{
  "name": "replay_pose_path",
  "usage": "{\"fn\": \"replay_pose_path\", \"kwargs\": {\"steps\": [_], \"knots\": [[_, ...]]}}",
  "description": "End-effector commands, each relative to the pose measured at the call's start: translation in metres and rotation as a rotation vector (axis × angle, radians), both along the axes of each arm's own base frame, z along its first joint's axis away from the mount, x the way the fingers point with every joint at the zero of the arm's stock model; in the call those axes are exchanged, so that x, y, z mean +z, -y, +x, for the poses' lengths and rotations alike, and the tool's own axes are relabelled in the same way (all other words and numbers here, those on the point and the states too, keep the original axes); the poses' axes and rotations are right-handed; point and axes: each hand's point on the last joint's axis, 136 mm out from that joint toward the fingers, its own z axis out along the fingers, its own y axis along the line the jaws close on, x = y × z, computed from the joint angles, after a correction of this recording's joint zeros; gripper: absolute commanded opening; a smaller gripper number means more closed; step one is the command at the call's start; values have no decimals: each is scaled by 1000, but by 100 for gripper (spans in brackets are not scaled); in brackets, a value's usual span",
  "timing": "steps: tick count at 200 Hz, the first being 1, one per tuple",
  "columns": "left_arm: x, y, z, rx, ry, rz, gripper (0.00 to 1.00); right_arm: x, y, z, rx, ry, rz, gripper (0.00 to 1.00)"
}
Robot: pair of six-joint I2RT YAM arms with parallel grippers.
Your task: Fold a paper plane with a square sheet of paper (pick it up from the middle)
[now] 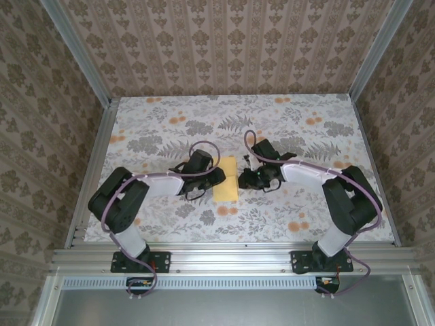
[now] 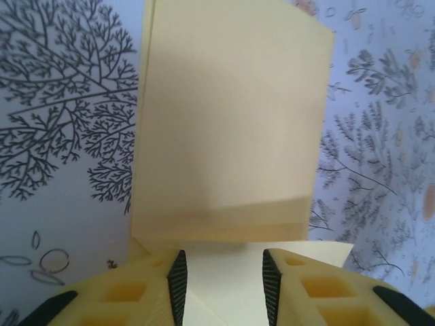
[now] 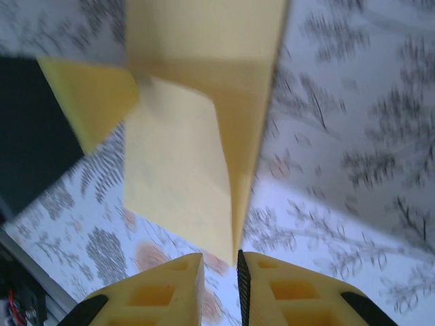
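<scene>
Sheet of paper (image 1: 226, 180): bright yellow, folded to a narrow rectangle. I see it mid-surface (image 1: 272, 115), between my two claws, with its upper layer lifted rather than lying flat.
Left claw (image 2: 223, 272): the jaws are parted with a clear gap. Paper shows in the gap, but neither pad presses on it, so I read it as not gripping.
Right claw (image 3: 221, 268): the jaws are only a crack apart, and the paper's folded edge runs down to the gap. The view is blurred, so I cannot tell whether it pinches.
Handling: I judge the paper very light, limp and springy at the crease. It is likely to slide on the printed surface and dent under a hard squeeze.
Where to grip: I would take it on the fold line at mid-sheet, with the pads flat across both layers, not by a loose corner.
</scene>
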Motion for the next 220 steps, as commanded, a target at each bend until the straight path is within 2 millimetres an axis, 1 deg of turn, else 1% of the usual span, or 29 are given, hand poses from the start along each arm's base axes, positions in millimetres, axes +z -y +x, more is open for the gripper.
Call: {"fn": "replay_pose_path", "kwargs": {"steps": [1, 14, 31, 41, 59, 84, 110, 132, 164, 186, 220], "knots": [[25, -3, 1, 8, 38, -3, 47, 1, -9, 26, -1, 41, -17, 23], [27, -8, -2, 31, 34, -10, 51, 0, -18, 35, 6, 43, -4, 22], [25, -15, -7, 58, 23, -13, 53, -4, -24, 44, 8, 34, -5, 20], [23, -17, -10, 68, 15, -18, 54, -5, -26, 46, 11, 34, -2, 20], [19, -18, -14, 76, 0, -32, 55, -13, -28, 47, 22, 13, -9, 20], [14, -10, -18, 65, -16, -70, 55, -27, -25, 47, 16, -15, -31, 19], [5, -2, -21, 55, -42, -85, 55, -38, -20, 49, -5, -25, -60, 19], [2, 6, -20, 46, -52, -116, 54, -46, -14, 48, -30, -44, -75, 18], [-1, 12, -18, 36, -58, -115, 52, -57, -8, 46, -74, -88, -48, 18], [-4, 16, -15, 31, -64, -114, 50, -62, -8, 42, -82, -111, -35, 18], [-8, 25, -11, 17, -69, -131, 43, -65, -6, 39, -94, -128, -22, 17]]}}
